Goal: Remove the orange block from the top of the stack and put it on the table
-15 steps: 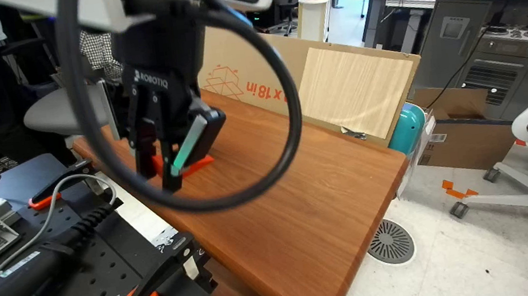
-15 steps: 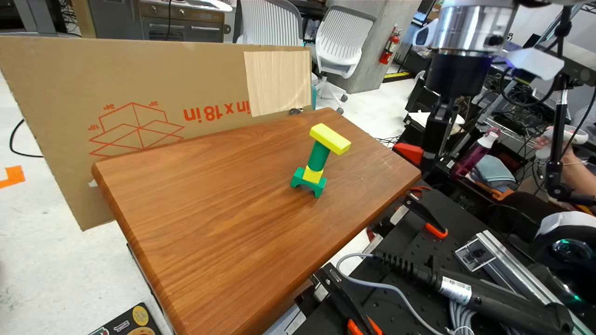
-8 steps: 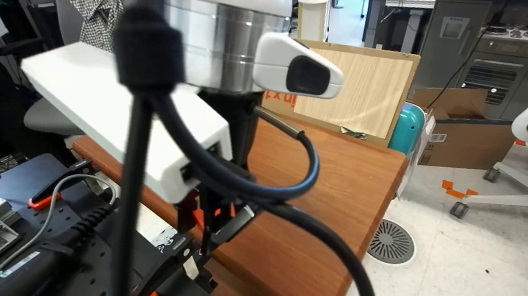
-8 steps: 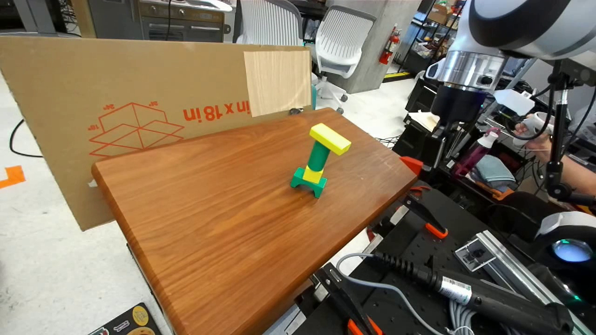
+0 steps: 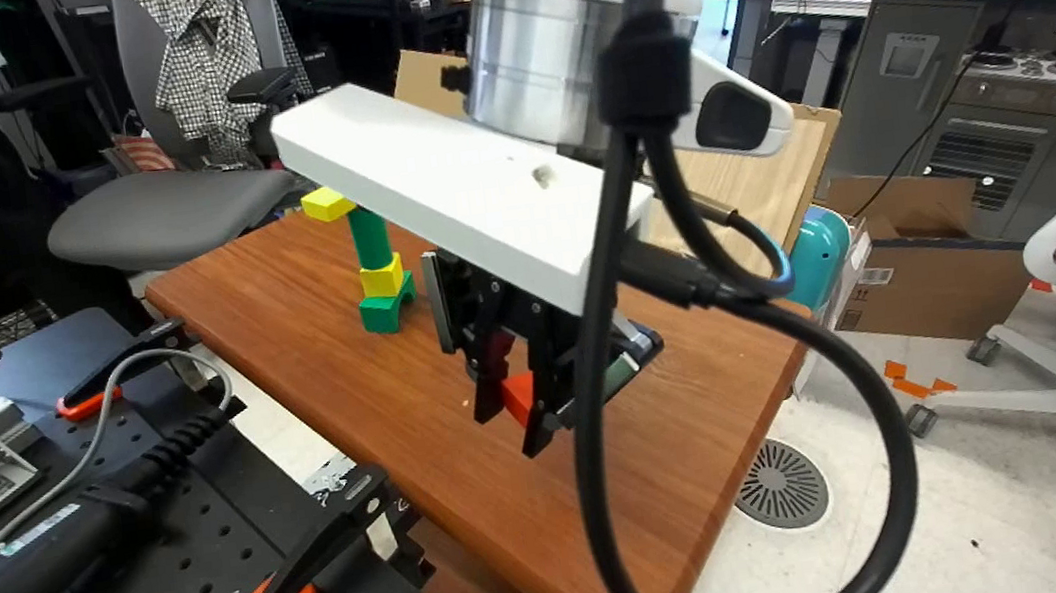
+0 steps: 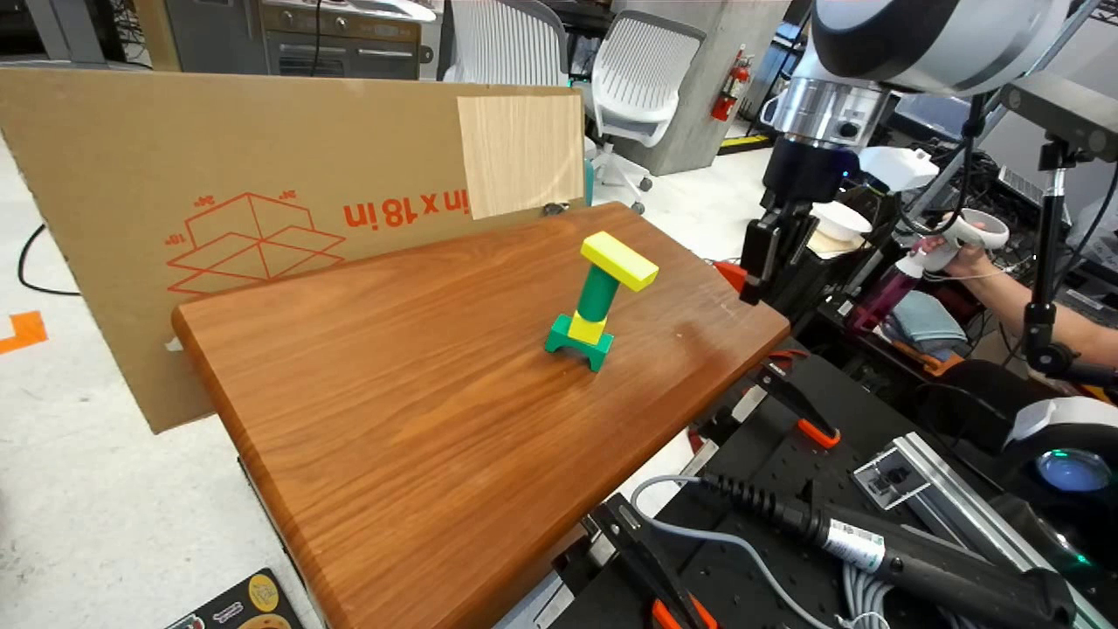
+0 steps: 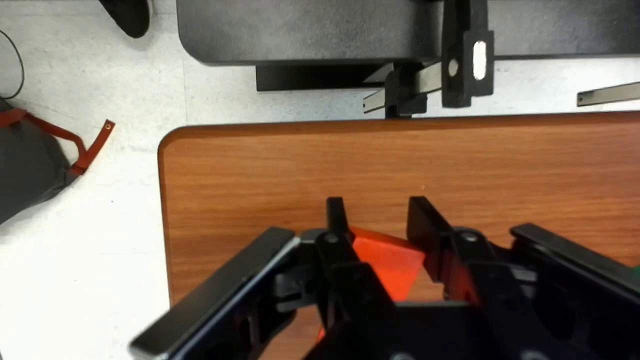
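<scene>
Removal seemed done: the angular orange-red block [image 7: 392,262] was clamped by the black two-fingered gripper [image 7: 379,217] above the rectangular reddish-brown wooden table [image 6: 419,384]; lowering, then release, was judged needed.

I can traverse bare table [image 6: 437,411] from the stack [image 6: 599,295] to the short edge farthest from my gripper [image 7: 376,206]. Obstacles: the stack; cardboard panel [image 6: 349,148] along one long edge; clamps [image 5: 318,556] beside the opposite.
</scene>
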